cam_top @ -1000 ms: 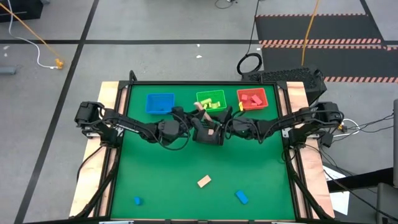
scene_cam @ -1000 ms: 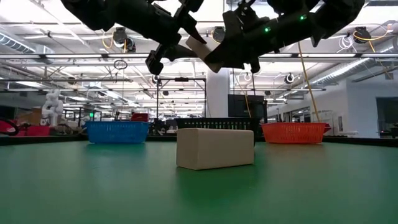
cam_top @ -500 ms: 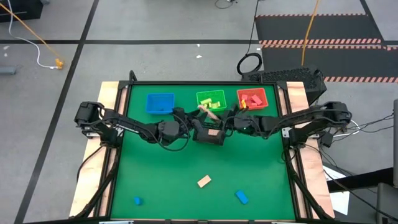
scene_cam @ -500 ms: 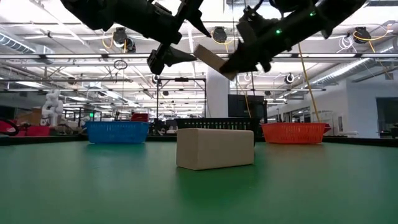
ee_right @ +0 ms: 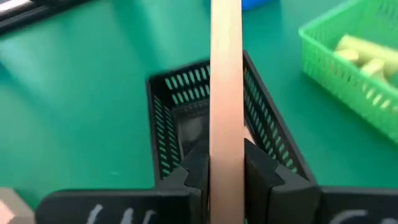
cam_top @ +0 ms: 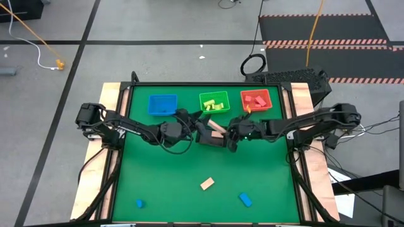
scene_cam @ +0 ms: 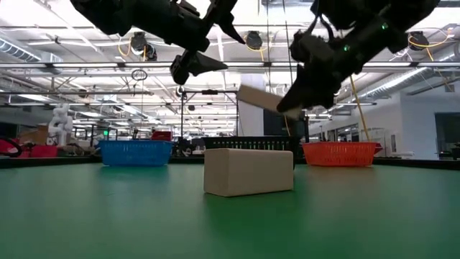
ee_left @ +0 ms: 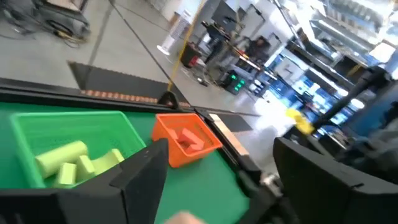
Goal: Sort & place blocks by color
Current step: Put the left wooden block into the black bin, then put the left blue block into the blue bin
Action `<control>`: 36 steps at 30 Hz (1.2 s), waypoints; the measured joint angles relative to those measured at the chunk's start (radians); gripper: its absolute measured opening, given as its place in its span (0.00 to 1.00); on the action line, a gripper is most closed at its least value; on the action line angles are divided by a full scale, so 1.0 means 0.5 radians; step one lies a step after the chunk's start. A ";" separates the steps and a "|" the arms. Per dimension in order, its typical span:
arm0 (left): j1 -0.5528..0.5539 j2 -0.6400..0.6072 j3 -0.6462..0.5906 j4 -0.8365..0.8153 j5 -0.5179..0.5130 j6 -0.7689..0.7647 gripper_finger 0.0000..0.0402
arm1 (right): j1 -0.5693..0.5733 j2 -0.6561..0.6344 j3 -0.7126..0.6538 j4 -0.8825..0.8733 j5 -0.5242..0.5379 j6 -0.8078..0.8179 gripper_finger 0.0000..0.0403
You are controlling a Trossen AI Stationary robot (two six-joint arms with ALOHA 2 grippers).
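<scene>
My right gripper (cam_top: 231,133) is shut on a tan bar block (cam_top: 217,126) above the black mesh tray (cam_top: 210,140) at mid-table; the right wrist view shows this block (ee_right: 226,74) over the mesh tray (ee_right: 168,118). My left gripper (cam_top: 199,117) hangs open just to the left of it, nothing between its fingers (ee_left: 142,177). A smaller tan block (scene_cam: 249,171) lies flat on the table near the front, with two blue blocks (cam_top: 245,199) (cam_top: 139,203) beside it. My right gripper pinches the tan bar's near end (ee_right: 226,163) between its two fingers (ee_right: 261,171). The fingers come from the table's right, slanting down, and lie along the bar. The bar sticks out beyond them, tilted (scene_cam: 260,99), lifted clear above the mesh tray.
Along the far edge stand a blue tray (cam_top: 162,104), a green tray (cam_top: 214,101) holding yellow-green blocks (ee_left: 62,160) and a red tray (cam_top: 255,99) holding red blocks. A tan block and two blue blocks lie on the green table between the arms and the near edge.
My left gripper has opened and let go of the tan bar. My right gripper has shut on the bar and carried it down and toward the table's right, over the mesh tray; the bar has tipped closer to level.
</scene>
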 joint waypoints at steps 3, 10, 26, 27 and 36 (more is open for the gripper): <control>0.001 -0.033 0.000 0.013 0.129 0.000 0.68 | 0.003 0.088 -0.049 0.153 -0.001 0.053 0.10; -0.001 -0.100 0.002 0.013 0.375 -0.026 0.65 | 0.003 0.275 -0.057 0.378 -0.005 0.083 0.10; -0.205 -0.191 0.002 -0.182 1.148 -0.212 0.61 | 0.003 0.398 -0.058 0.445 -0.003 0.111 0.17; -0.231 -0.189 0.001 -0.260 1.187 -0.258 0.61 | 0.003 0.398 -0.058 0.445 -0.002 0.109 0.19; -0.514 -0.188 0.000 -0.839 1.603 -1.039 0.59 | 0.003 0.398 -0.058 0.481 -0.004 0.006 0.40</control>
